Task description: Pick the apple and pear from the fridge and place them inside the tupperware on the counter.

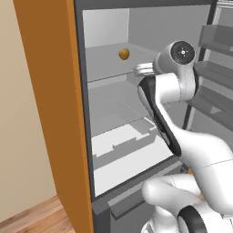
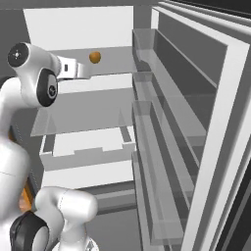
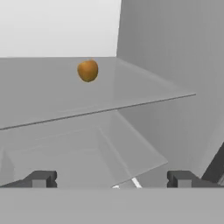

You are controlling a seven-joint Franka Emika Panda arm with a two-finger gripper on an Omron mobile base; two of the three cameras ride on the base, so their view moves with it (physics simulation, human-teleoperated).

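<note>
Left base view: inside the open fridge (image 1: 109, 150), the pear (image 1: 124, 54) sits on a glass shelf (image 1: 104, 63). Right base view: pear (image 2: 95, 57) just past the arm's wrist. Hand view: fingers (image 3: 111, 179) spread wide, empty; pear (image 3: 88, 70) ahead, above them, well apart.

One pear (image 1: 124, 54) sits on the upper glass shelf (image 1: 107, 63) of the one fridge (image 1: 86, 136), around that shelf's middle, front to back; it shows too in the right base view (image 2: 95, 57) and the hand view (image 3: 88, 70). Two glass shelves can be counted in the fridge, the upper one and a lower shelf (image 1: 113, 102). Below them lies one white drawer (image 1: 123, 145). The open door (image 2: 196, 122) carries at least three bins (image 2: 162, 127), stacked one above another.
</note>
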